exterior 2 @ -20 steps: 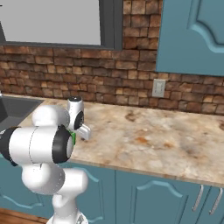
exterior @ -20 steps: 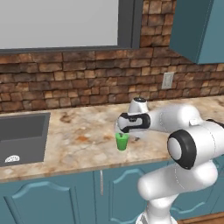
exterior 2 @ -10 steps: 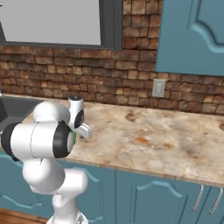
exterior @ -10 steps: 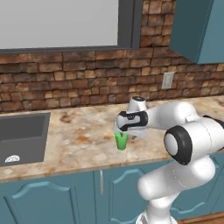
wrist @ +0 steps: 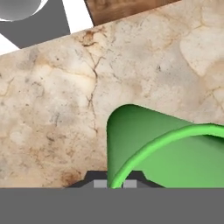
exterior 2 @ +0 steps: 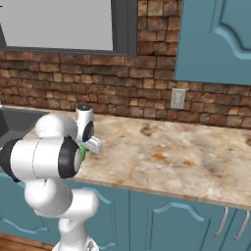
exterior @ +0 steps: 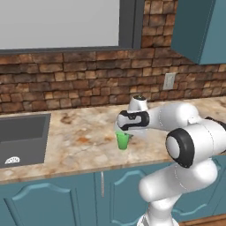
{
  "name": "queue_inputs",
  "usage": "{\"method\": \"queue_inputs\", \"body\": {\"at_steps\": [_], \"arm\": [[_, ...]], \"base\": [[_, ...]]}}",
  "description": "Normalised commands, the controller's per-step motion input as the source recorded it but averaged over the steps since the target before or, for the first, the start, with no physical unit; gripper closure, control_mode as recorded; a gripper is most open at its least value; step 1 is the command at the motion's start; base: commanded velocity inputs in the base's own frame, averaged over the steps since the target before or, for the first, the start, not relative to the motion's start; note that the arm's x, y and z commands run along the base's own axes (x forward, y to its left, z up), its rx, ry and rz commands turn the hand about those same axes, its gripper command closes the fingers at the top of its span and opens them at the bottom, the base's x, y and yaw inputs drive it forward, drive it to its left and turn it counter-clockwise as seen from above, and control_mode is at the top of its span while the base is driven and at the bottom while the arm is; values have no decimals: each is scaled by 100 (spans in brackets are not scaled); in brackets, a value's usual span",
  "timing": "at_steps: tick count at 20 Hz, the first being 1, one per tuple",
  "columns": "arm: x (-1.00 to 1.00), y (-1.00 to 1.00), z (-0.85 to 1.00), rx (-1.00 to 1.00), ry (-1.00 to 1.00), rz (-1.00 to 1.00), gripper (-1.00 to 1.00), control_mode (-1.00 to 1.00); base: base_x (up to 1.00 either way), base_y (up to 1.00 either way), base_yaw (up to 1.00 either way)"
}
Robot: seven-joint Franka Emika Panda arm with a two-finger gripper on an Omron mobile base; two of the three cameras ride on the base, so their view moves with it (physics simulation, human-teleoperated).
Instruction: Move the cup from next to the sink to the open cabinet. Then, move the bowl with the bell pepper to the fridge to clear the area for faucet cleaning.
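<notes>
Now gripper (exterior: 123, 134) newly closed on cup (exterior: 122, 141).

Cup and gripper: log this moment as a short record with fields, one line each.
cup: bright green tumbler, upright on the marble counter, right of the sink
gripper: lowered over the cup, shut on its rim
rim: seen close in the hand view, crossing just above the finger tips
sink: dark grey basin at the counter's left end
backdrop: brick wall with a wall outlet
task stage: cup gripped, not yet lifted
</notes>
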Motion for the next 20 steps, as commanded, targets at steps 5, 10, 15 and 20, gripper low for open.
{"method": "queue_inputs", "body": {"at_steps": [5,10,15,20], "arm": [[-53,0,52,0,-21,0,100,-100],[-70,0,73,0,-35,0,100,-100],[-95,-7,85,-1,-45,-2,100,-100],[-100,-1,85,-5,-50,-18,100,-100]], "base": [[0,0,0],[0,0,0],[0,0,0],[0,0,0]]}}
